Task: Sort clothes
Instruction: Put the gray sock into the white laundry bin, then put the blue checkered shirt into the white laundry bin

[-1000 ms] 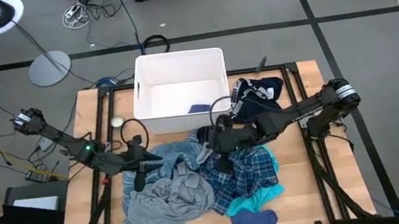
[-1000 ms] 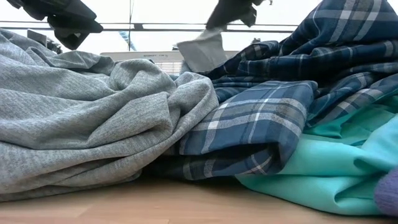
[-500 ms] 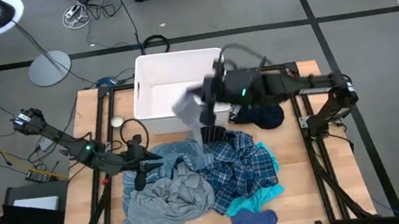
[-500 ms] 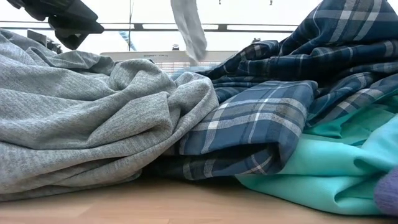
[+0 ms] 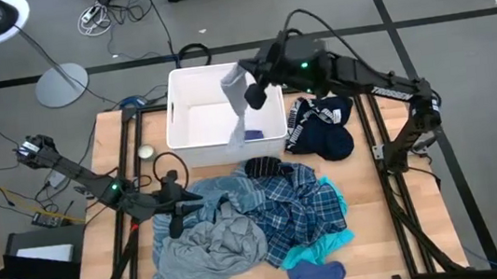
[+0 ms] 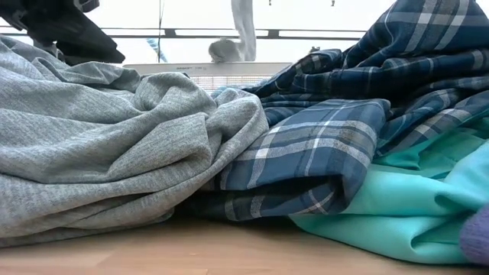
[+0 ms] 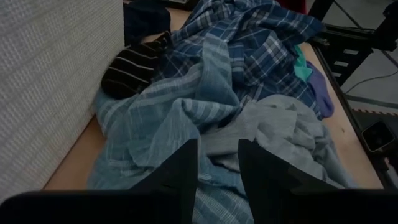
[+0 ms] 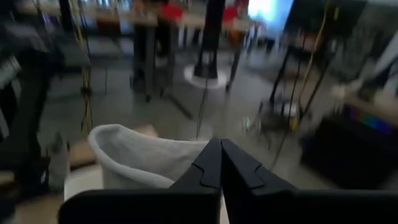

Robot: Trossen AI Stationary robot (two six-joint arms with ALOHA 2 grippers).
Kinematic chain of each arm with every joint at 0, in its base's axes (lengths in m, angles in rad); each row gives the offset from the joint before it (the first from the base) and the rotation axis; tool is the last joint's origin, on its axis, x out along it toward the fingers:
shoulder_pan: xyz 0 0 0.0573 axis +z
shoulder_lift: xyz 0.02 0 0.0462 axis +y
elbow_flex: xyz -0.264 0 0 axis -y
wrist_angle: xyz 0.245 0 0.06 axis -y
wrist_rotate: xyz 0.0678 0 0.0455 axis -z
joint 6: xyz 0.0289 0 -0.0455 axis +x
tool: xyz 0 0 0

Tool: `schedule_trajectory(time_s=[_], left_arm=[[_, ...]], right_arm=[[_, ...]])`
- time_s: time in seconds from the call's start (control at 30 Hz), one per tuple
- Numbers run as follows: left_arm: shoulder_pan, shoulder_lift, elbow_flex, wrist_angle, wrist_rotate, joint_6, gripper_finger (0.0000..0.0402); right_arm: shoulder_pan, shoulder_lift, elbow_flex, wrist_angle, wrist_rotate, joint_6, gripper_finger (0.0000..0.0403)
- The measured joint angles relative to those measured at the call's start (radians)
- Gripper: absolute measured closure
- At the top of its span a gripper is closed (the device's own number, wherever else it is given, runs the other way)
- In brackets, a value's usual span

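A pile of clothes lies on the table: a grey shirt [image 5: 205, 252], a grey-blue striped top [image 7: 155, 118], a blue plaid shirt [image 5: 299, 209], a turquoise garment [image 5: 326, 243] and dark blue socks [image 5: 315, 273]. A navy white-striped piece [image 5: 320, 124] lies right of the white bin [image 5: 174, 101]. My right gripper [image 5: 252, 89] is shut on a long light grey piece [image 5: 237, 108] above the bin. My left gripper [image 5: 171, 216] stands open over the pile's left part, fingers apart above the striped top. My right gripper pinches the light grey piece by its upper end [image 8: 180, 163] between its two shut fingers. The fingers come nearly level from the table's right side. The piece hangs slack below them [image 6: 244, 30], lifted clear of the pile, over the bin's right half.
A small blue item [image 5: 250, 135] lies inside the bin at its near right. A dark striped sock [image 5: 266, 167] lies between bin and pile. Black frame rails [image 5: 373, 116] run along the table's sides. Bare wood shows at the near right corner [image 5: 383, 246].
My right gripper has risen from the pile and swung toward the table's far edge, to above the bin, carrying the light grey piece. The piece has come clear of the pile and hangs below the fingers. My left gripper has sunk a little.
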Motion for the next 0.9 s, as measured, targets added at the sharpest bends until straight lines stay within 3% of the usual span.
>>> schedule_trajectory(time_s=[0.23,0.57,0.73,0.9], left_arm=[[0.000,0.000,0.000,0.015,0.000,-0.001,0.0280],[0.000,0.000,0.000,0.007,0.019,-0.024,0.0280],[0.000,-0.001,0.000,0.006,0.019,-0.023,0.0280],[0.000,-0.001,0.000,0.007,0.018,-0.022,0.0280]], right_arm=[[-0.029,0.074,-0.002,-0.242,-0.005,0.204,0.0370],[0.002,0.055,-0.002,-0.516,-0.051,0.251,0.0290],[0.088,-0.014,-0.002,-0.686,-0.141,0.348,0.0266],[0.260,-0.053,-0.002,-0.819,-0.155,0.498,0.0261]])
